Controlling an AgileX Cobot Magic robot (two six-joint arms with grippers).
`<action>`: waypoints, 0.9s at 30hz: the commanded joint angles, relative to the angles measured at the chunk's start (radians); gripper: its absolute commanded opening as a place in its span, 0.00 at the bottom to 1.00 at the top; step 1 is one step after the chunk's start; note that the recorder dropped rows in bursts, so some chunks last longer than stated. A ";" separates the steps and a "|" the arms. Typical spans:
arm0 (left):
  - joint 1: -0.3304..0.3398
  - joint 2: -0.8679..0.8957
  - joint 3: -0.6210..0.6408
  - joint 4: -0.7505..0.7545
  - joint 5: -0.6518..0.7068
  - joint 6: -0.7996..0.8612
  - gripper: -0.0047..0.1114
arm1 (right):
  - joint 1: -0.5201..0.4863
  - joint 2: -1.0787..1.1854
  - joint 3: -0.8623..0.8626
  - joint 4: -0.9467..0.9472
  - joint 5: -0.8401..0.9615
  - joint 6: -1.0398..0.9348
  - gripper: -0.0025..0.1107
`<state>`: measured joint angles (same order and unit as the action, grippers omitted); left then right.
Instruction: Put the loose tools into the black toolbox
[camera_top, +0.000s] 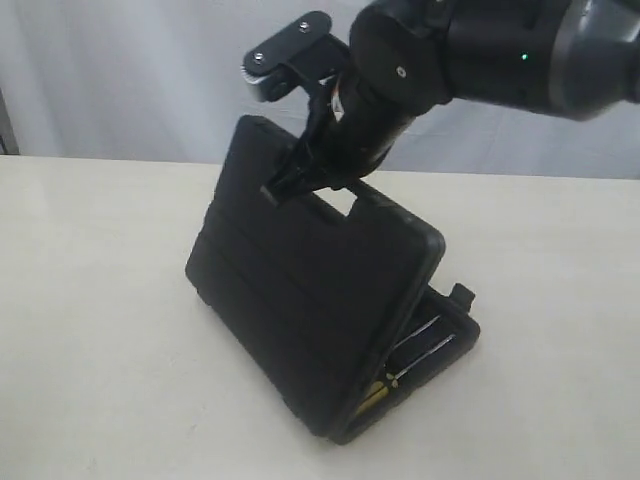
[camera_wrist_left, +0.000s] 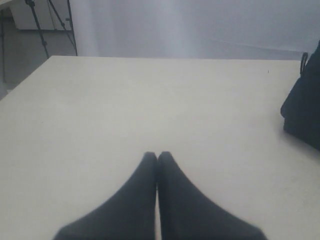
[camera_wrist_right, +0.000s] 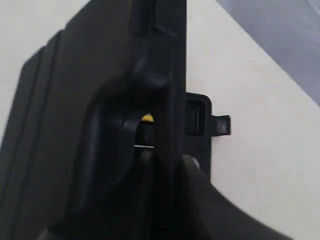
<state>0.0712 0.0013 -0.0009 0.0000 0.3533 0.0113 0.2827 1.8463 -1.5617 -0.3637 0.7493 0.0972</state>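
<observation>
The black toolbox (camera_top: 300, 300) stands half closed on the table, with its upper half (camera_top: 310, 290) tilted over the lower half (camera_top: 450, 345). My right gripper (camera_top: 290, 182) is slightly open around the upper half's edge at the handle hole, one finger on each side of the rim (camera_wrist_right: 167, 167). Yellow and silver parts (camera_top: 395, 380) show through the gap between the halves; I cannot tell which tools they are. A yellow speck (camera_wrist_right: 147, 118) shows through the handle hole. No loose tools lie on the table in view. My left gripper (camera_wrist_left: 157, 156) is shut and holds nothing, over bare table, away from the toolbox (camera_wrist_left: 305, 107).
The cream table (camera_top: 100, 300) spreads around the toolbox. A latch tab (camera_wrist_right: 221, 125) sticks out from the lower half. A pale curtain (camera_top: 120, 70) hangs behind the table. Tripod legs (camera_wrist_left: 47, 20) stand beyond the table's far corner in the left wrist view.
</observation>
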 joint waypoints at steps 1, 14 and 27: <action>-0.003 -0.001 0.001 0.000 -0.011 -0.004 0.04 | -0.070 0.165 -0.007 -0.035 -0.067 -0.013 0.02; -0.003 -0.001 0.001 0.000 -0.011 -0.004 0.04 | -0.106 0.379 -0.007 -0.068 -0.135 0.080 0.02; -0.003 -0.001 0.001 0.000 -0.011 -0.004 0.04 | -0.106 0.187 -0.007 -0.195 -0.032 0.180 0.68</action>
<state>0.0712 0.0013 -0.0009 0.0000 0.3533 0.0113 0.1767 2.0944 -1.5689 -0.4923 0.6732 0.2379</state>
